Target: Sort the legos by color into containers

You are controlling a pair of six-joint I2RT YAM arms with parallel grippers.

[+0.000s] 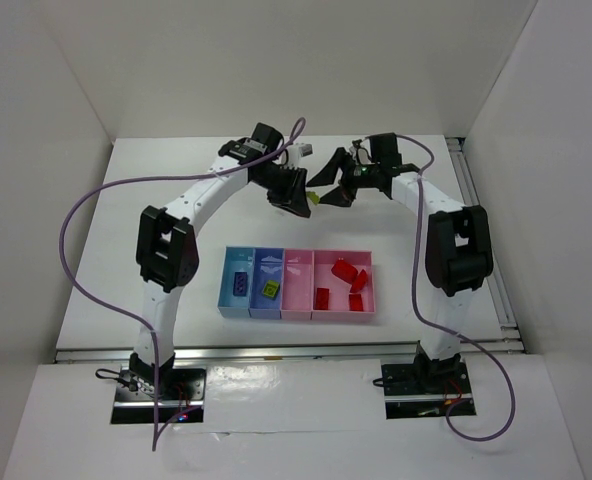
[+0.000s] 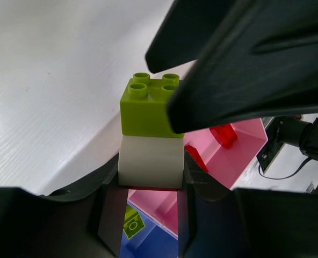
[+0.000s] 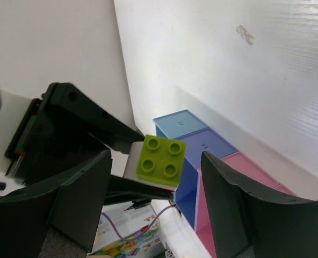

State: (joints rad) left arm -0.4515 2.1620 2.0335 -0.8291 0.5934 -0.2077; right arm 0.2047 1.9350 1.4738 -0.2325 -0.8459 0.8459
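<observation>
As left fingers point(image 2: 67, 226) pinch bricks point(image 2: 148, 161), right fingers point(image 3: 229, 204) (parted) straddle them.

Upper brick point(image 2: 148, 110) on lower brick point(image 2: 151, 161), behind tray row point(image 1: 298, 290).

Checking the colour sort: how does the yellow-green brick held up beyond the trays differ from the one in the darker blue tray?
The raised brick is stacked on a pale brick clamped in the left gripper; the tray brick lies loose in the darker blue tray. The right gripper stands open around the raised brick, with gaps on both sides; no gripper is near the tray brick. Both are the same yellow-green.
</observation>
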